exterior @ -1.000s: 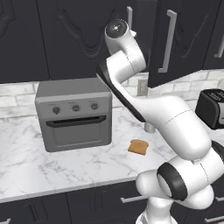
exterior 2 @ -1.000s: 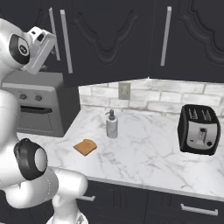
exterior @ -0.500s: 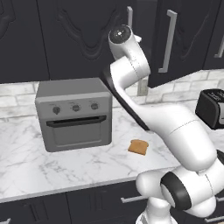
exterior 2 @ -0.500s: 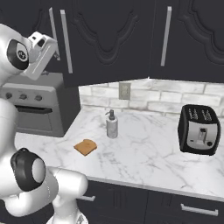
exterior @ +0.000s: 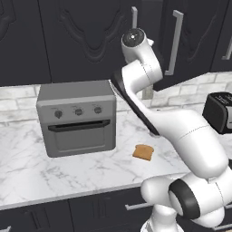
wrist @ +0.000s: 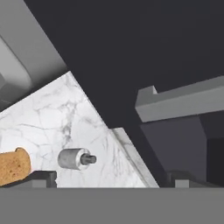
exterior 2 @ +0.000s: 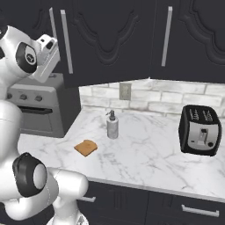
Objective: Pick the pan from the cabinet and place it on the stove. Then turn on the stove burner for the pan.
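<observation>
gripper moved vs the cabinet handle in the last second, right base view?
Yes. The gripper, open, has shifted right and closed in on the cabinet's long silver handle; a second ago it sat further left of that handle.

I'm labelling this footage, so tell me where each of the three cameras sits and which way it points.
Left base view: behind the arm on its left, facing the boxy grey toaster oven and near-black carved wall cabinet; white arm rises lower right.
Right base view: behind on the right, facing the black two-slot toaster and grey soap dispenser; arm at left.
Hand view: on the hand, by a silver bar handle; open jaws' tips at bottom.
All three share the brown toast slice.
</observation>
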### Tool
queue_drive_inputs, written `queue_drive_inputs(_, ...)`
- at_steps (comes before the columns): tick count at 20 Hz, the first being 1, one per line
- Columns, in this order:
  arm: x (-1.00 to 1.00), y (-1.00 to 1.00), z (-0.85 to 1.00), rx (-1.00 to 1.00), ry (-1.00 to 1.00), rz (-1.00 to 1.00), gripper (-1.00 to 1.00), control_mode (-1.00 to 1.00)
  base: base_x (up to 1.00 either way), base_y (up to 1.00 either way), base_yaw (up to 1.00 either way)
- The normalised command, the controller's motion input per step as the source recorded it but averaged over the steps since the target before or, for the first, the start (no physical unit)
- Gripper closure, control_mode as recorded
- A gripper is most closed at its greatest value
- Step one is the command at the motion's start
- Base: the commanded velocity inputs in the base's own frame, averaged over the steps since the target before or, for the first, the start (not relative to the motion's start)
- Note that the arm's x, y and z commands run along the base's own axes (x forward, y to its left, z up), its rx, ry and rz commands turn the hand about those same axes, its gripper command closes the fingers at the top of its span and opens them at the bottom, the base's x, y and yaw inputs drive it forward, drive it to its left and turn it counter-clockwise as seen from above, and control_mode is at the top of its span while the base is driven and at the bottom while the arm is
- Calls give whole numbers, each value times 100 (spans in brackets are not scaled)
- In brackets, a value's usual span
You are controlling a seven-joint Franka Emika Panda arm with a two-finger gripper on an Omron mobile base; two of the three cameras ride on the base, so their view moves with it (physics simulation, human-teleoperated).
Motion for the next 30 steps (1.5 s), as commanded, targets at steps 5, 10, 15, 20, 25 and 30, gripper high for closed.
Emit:
queue_drive_inputs(5,-27,-8,-10,-5,0,-6,-100,-100,0,0,0)
queue_drive_inputs(10,-55,-8,-9,-4,0,-10,-100,-100,0,0,0)
queue_drive_inputs(15,-42,-20,-5,-2,0,-11,-100,-100,0,0,0)
queue_drive_inputs(20,-22,-35,-6,0,6,-8,-100,-100,0,0,0)
queue_drive_inputs(25,-24,-56,-8,0,6,-6,-100,-100,0,0,0)
queue_drive_inputs(30,-33,-61,-9,0,6,-6,-100,-100,0,0,0)
